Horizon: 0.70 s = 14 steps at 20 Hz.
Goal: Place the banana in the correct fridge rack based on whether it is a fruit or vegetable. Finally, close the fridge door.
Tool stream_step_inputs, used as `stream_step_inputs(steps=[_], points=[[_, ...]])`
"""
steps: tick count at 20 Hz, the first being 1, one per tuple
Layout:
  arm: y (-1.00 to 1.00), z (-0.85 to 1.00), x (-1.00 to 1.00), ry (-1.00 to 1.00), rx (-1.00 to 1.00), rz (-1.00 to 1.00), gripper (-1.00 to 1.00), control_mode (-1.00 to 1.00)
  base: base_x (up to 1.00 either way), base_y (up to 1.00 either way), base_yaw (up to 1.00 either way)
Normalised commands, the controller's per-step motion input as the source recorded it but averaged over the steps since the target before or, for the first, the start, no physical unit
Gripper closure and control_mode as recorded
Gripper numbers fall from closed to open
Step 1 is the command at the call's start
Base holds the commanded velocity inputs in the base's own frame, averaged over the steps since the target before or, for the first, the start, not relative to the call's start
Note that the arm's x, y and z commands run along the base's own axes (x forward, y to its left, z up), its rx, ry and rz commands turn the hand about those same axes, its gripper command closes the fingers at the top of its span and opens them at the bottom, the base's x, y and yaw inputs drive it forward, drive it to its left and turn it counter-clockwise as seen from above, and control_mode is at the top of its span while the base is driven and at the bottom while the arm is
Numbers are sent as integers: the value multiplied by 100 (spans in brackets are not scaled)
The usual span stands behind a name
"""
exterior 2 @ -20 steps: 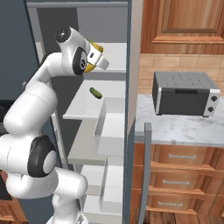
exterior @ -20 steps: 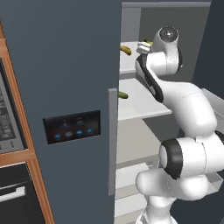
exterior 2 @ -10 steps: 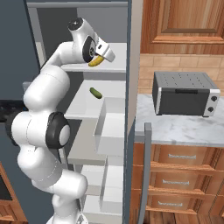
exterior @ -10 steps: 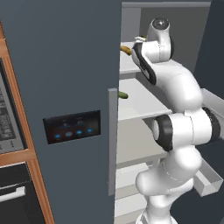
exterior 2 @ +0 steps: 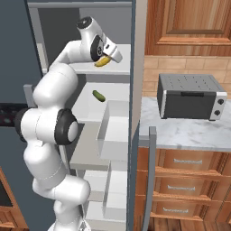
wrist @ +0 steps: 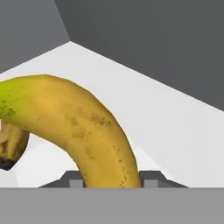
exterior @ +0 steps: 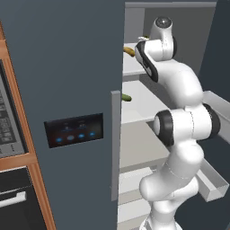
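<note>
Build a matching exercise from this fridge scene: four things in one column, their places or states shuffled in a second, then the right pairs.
Things:
1. banana
2. cucumber
3. toaster oven
4. fridge door

Places or states:
A. on the marble counter
B. swung open
C. held by the end effector over the top fridge rack
D. lying on the second white shelf

Pairs: 1-C, 2-D, 3-A, 4-B

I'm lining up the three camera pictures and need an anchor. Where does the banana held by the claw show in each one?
Left base view: banana peeks out upper middle, left of the wrist.
Right base view: banana upper middle, under the claw.
Hand view: banana arcs across the centre.
Shared landmark: the top fridge rack beneath it.
</note>
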Motion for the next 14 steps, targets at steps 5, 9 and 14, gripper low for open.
stream_step_inputs(steps=[5, 9, 14], points=[[0, -4, 9, -12, 0, 0, -100, -100, 0, 0, 0], [0, 0, -18, -12, 0, 0, -100, -100, 0, 0, 0], [17, 0, -97, -13, 0, 0, -100, -100, 0, 0, 0]])
